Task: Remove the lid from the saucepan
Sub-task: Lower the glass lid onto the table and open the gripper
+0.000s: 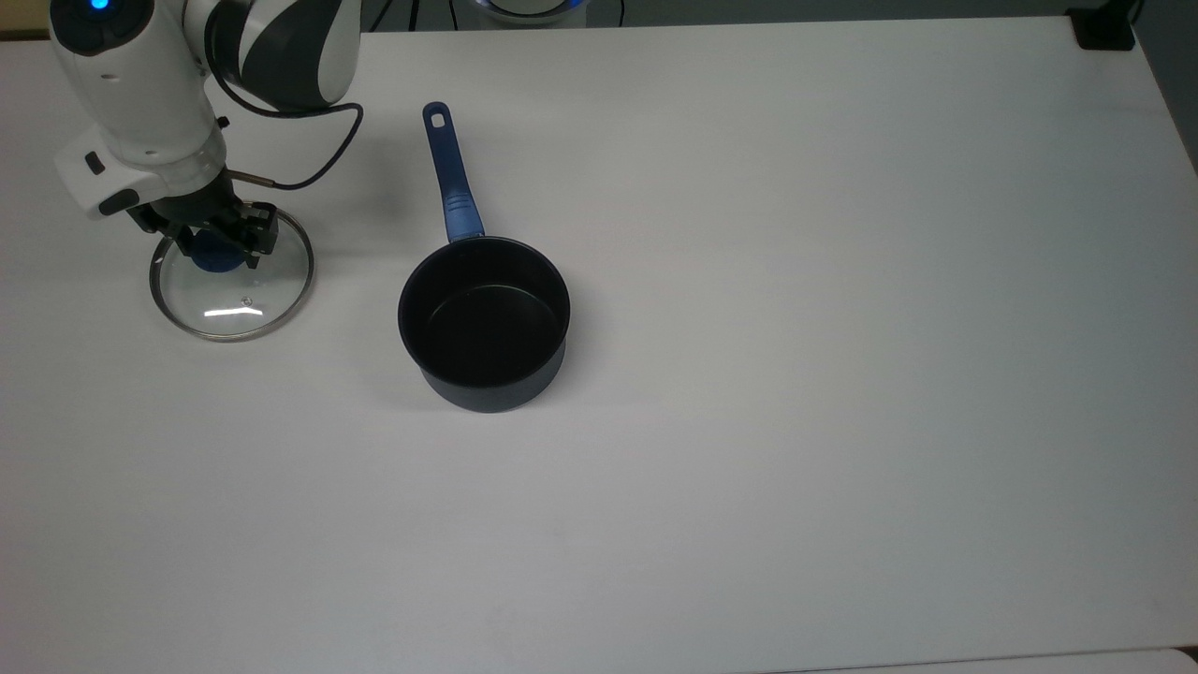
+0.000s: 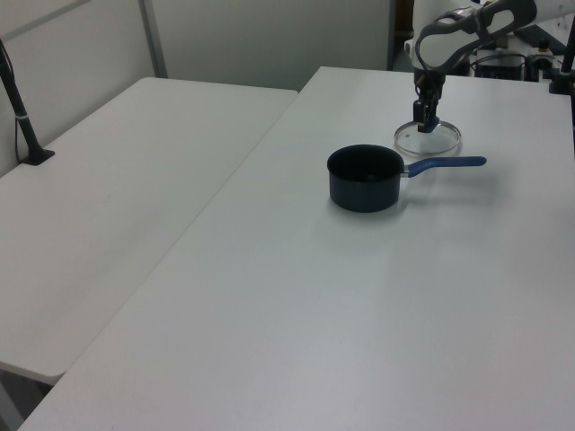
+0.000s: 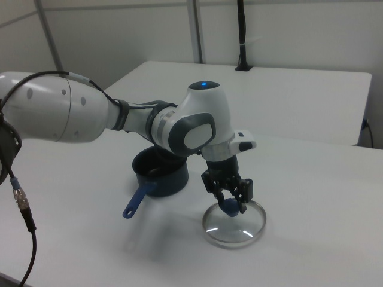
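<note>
The lid (image 1: 234, 300), clear glass with a metal rim and a blue knob (image 1: 211, 258), lies flat low over the white table at the top view's left, apart from the saucepan. My gripper (image 1: 215, 245) stands over it, shut on the knob. In the right view the gripper (image 3: 230, 200) pinches the knob (image 3: 228, 207) above the lid (image 3: 236, 227). The saucepan (image 1: 484, 323) stands uncovered with its black inside showing, and its blue handle (image 1: 452, 178) points to the far edge. The left view has the lid (image 2: 440, 139) behind the saucepan (image 2: 364, 177), under the gripper (image 2: 425, 123).
The white table (image 1: 796, 374) stretches wide to the top view's right of the saucepan. A black cable (image 1: 318, 168) loops from the arm's wrist. A second white table (image 2: 117, 180) adjoins on the left view's left.
</note>
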### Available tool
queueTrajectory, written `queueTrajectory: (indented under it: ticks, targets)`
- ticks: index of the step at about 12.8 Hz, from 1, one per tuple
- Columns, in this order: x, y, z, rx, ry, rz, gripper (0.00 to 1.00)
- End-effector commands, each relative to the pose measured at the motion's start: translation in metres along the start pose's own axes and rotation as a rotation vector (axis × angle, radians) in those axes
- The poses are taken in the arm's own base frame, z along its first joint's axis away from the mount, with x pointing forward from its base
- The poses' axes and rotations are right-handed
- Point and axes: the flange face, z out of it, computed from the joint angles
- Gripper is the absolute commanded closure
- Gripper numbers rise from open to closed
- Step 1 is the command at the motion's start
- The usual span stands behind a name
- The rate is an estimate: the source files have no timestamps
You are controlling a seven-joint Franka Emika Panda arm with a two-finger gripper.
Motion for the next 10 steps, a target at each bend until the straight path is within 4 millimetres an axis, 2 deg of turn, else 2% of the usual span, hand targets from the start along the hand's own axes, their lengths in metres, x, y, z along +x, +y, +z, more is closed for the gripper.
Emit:
queueTrajectory:
  ticks: [1, 4, 10]
  targets:
    - [-0.002, -0.005, 0.004, 0.006, 0.013, -0.011, 0.46]
    - [-0.002, -0.008, 0.009, 0.008, 0.006, -0.022, 0.42]
    - [-0.003, -0.006, 0.016, 0.006, -0.011, -0.023, 0.20]
